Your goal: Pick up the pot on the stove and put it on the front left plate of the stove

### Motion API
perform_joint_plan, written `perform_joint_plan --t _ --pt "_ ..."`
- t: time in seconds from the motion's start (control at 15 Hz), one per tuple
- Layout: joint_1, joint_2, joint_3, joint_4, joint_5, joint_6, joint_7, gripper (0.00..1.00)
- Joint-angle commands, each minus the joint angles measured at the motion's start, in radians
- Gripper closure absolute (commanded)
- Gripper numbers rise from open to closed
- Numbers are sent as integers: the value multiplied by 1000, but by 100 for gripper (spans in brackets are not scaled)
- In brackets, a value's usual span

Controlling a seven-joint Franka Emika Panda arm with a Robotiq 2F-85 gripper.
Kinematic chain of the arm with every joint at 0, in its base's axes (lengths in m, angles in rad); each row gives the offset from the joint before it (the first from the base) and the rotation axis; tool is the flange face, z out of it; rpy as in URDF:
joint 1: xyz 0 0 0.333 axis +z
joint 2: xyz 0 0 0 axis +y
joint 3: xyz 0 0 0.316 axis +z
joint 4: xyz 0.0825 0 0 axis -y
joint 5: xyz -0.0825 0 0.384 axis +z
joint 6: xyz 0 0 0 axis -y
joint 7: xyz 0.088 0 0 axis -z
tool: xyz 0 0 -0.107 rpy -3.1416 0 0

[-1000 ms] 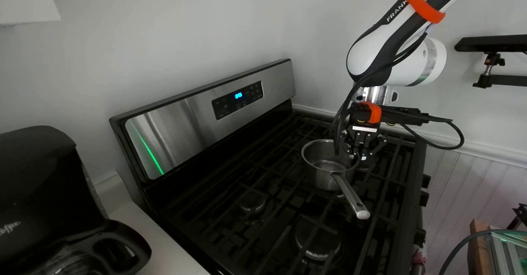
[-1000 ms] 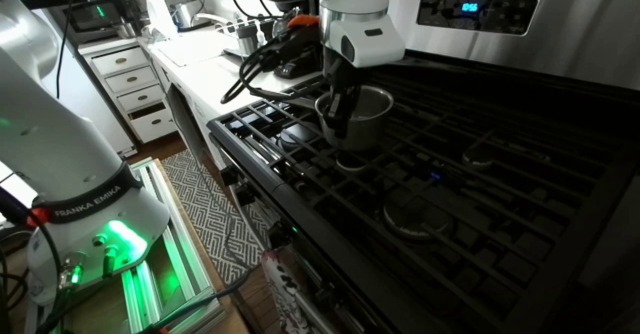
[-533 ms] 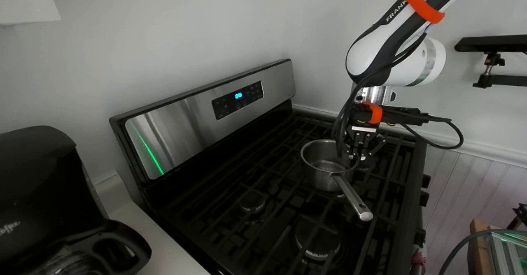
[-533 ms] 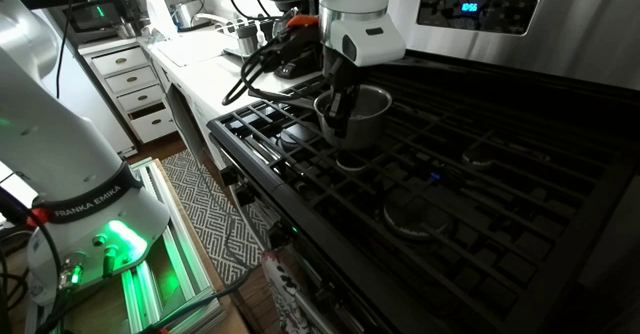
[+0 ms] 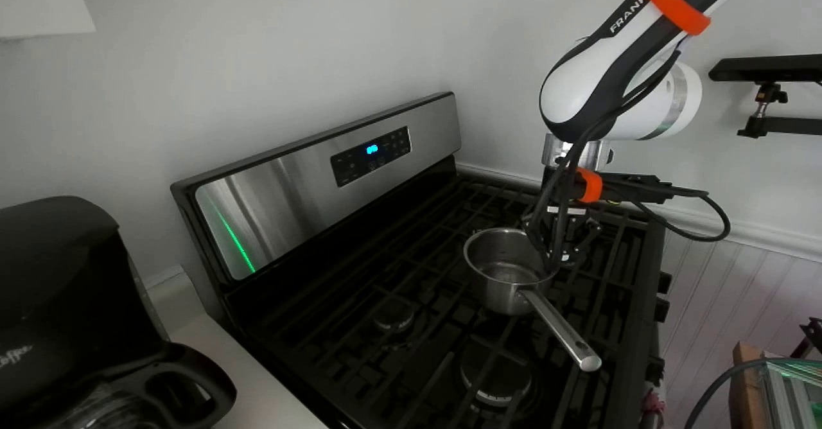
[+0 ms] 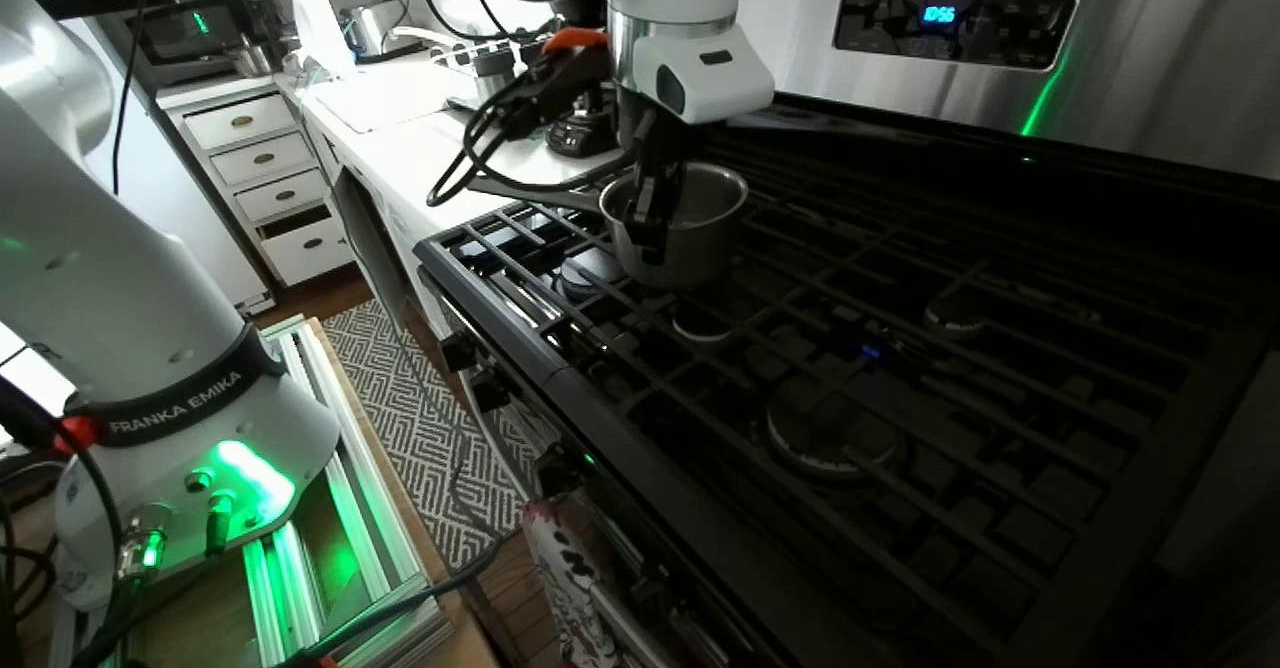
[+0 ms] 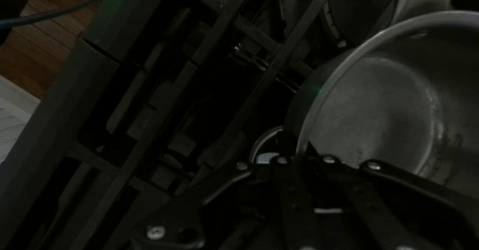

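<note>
1. Pot (image 5: 504,282): shiny steel, round, straight-sided, its inner bottom bare. It should handle as light, stiff and hard to harm, but slick.
2. Gripper (image 5: 557,261) is clamped on the rim (image 7: 324,92), one finger inside the wall and one outside; in an exterior view that hold lies at the pot's three o'clock.
3. The rim is a thin, firm edge to pinch. The handle (image 5: 562,331), long and straight, reaches toward five o'clock and probably drags the balance that way, so the smooth wall could pivot between the pads. Taking hold nearer the handle's root might steady it.
4. The pot is over the stove (image 6: 600,418), near the plate (image 5: 498,372), which lies at the pot's six o'clock. Whether its base touches the grate (image 7: 298,31) I cannot tell.
5. Grate: dark, angular iron bars. Plate: round, dark, with a paler ring. Back panel (image 5: 289,198), at the pot's ten o'clock: brushed steel. Coffee maker (image 5: 64,275), at nine o'clock: black, smooth, rounded on top.
</note>
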Motion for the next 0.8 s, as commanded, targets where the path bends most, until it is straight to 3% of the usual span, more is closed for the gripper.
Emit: perform_joint_plan --t 0.0,0.47,0.73 --pt "9 -120 17 -89 12 -7 -7 98" --pt "31 -227 64 -192 19 -18 -10 98" --pt "54 -221 85 -182 37 -33 -4 98"
